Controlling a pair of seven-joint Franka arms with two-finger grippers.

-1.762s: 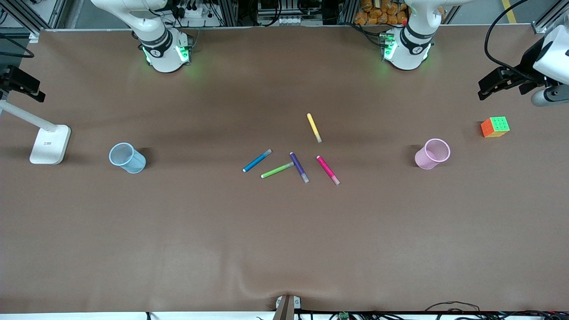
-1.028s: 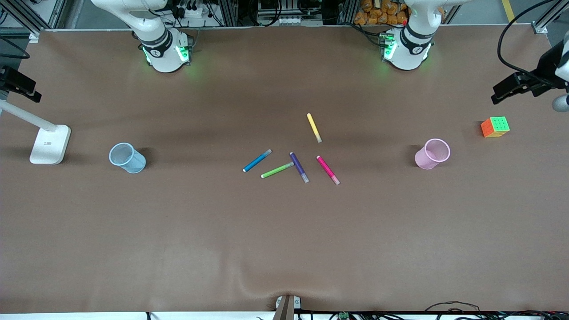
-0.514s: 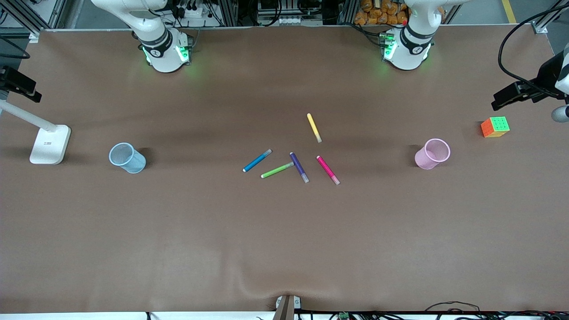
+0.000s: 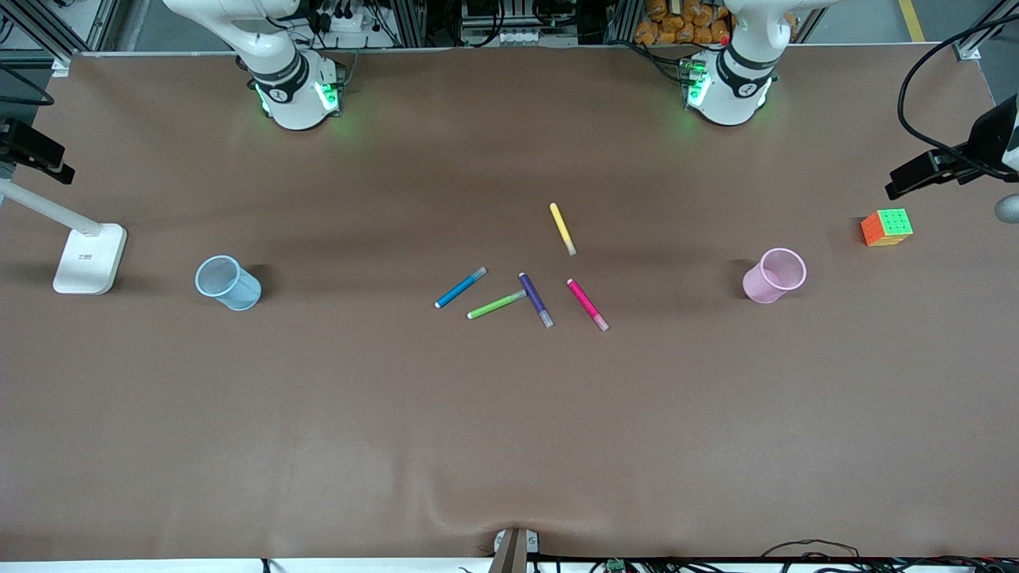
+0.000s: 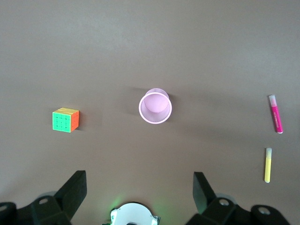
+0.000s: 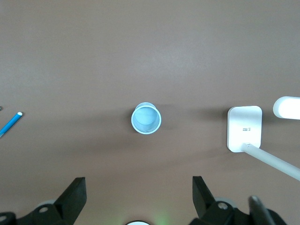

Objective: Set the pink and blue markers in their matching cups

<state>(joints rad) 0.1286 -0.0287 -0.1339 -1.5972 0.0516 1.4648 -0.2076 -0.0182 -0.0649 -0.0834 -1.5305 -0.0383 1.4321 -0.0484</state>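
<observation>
The blue marker [image 4: 460, 287] and the pink marker [image 4: 587, 304] lie flat at the table's middle among other pens. The pale blue cup [image 4: 228, 282] stands upright toward the right arm's end, and the pale pink cup [image 4: 774, 275] toward the left arm's end. My left gripper [image 5: 138, 187] is open and empty, high over the pink cup [image 5: 155, 106]; the pink marker [image 5: 276, 120] shows at that view's edge. My right gripper [image 6: 136, 190] is open and empty, high over the blue cup [image 6: 146, 118]; the blue marker's tip [image 6: 10, 123] shows at that view's edge.
A purple pen [image 4: 535, 299] and a green pen [image 4: 496, 305] lie between the two markers; a yellow pen [image 4: 562, 228] lies farther from the camera. A colour cube [image 4: 886, 227] sits beside the pink cup. A white lamp base [image 4: 90, 259] stands beside the blue cup.
My left arm's hand has drifted outward toward its end of the table; my right arm's hand has shifted slightly outward too. The markers and cups have not moved.
</observation>
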